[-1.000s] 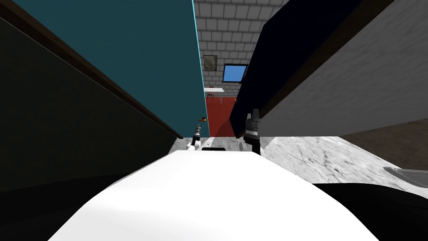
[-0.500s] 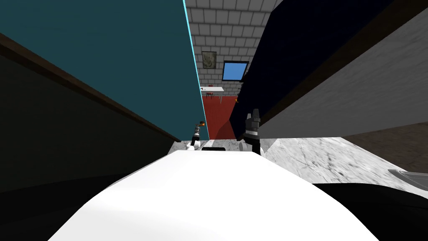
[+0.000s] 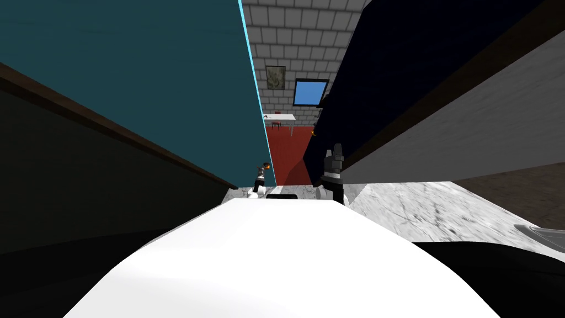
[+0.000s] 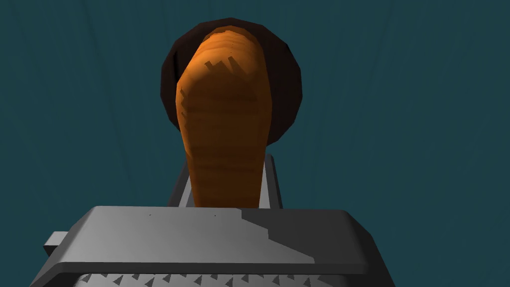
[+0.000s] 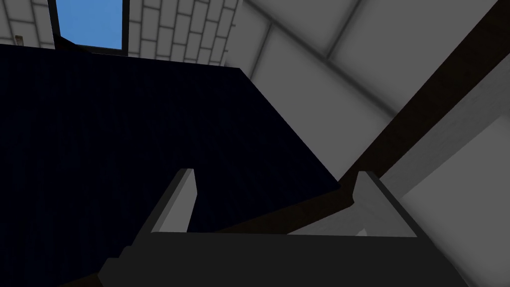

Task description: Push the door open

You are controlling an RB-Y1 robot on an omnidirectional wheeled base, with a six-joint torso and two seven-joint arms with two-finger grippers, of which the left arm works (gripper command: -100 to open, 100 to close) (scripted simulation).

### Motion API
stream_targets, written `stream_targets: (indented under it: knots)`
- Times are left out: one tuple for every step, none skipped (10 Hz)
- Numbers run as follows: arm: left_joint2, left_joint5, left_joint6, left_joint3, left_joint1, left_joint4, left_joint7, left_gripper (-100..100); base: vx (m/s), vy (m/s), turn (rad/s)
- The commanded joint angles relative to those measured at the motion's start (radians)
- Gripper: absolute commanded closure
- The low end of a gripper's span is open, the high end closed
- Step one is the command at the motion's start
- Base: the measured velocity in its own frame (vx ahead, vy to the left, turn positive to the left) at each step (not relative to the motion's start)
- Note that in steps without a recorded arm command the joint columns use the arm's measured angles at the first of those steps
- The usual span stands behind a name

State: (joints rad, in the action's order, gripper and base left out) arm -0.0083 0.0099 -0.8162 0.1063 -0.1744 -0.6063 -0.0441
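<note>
While the teal door [image 3: 165,83] fills the left of the head view, with its bright edge lining a narrow gap, the left tool [image 4: 226,169] is at the door's orange handle [image 4: 226,124]. In the left wrist view the handle runs from a dark round plate [image 4: 286,89] on the door face down between the two fingers [image 4: 270,179]. They press its sides, so this tool is closed on the handle. In the head view the same tool sits just below the small orange handle, close to the door's free edge. The right tool [image 3: 335,157] is raised on the other side of the gap, beside a dark navy panel [image 3: 397,66]. In its wrist view its blades stand wide apart with nothing between them. Through the gap are a red floor [image 3: 287,154], a white desk [image 3: 281,117] with a chair [image 3: 277,125] by it, and a grey brick wall [image 3: 298,33]. The wall carries a framed picture [image 3: 276,77] and a blue window [image 3: 309,93]. Grey marble floor [image 3: 419,204] lies to the lower right.
</note>
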Motion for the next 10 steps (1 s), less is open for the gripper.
stream_targets:
  knots:
    - [-0.001,0.000,0.000,-0.001,0.003,0.001,0.000,100,-0.012,-0.001,-0.010]
    - [-0.001,0.000,0.000,-0.001,0.003,0.001,0.000,100,0.000,0.000,0.000]
    - [-0.001,0.000,0.000,-0.001,0.003,0.001,0.000,100,0.000,0.000,0.000]
    - [-0.001,0.000,0.000,-0.001,0.003,0.001,0.000,100,0.000,0.000,0.000]
    - [0.019,0.008,0.002,0.013,-0.001,0.000,-0.004,100,0.102,-0.049,0.009]
    - [0.027,0.011,0.002,0.018,-0.001,0.000,-0.006,100,0.144,-0.048,0.043]
    - [0.034,0.015,0.003,0.024,-0.001,0.000,-0.008,100,0.147,-0.048,0.040]
    - [0.041,0.019,0.003,0.032,0.000,0.000,-0.010,100,0.171,-0.049,0.032]
    - [0.041,0.019,0.003,0.032,0.000,0.004,-0.010,100,0.123,-0.026,0.005]
    - [0.052,0.026,0.004,0.043,0.000,0.000,-0.013,100,0.142,-0.028,0.018]
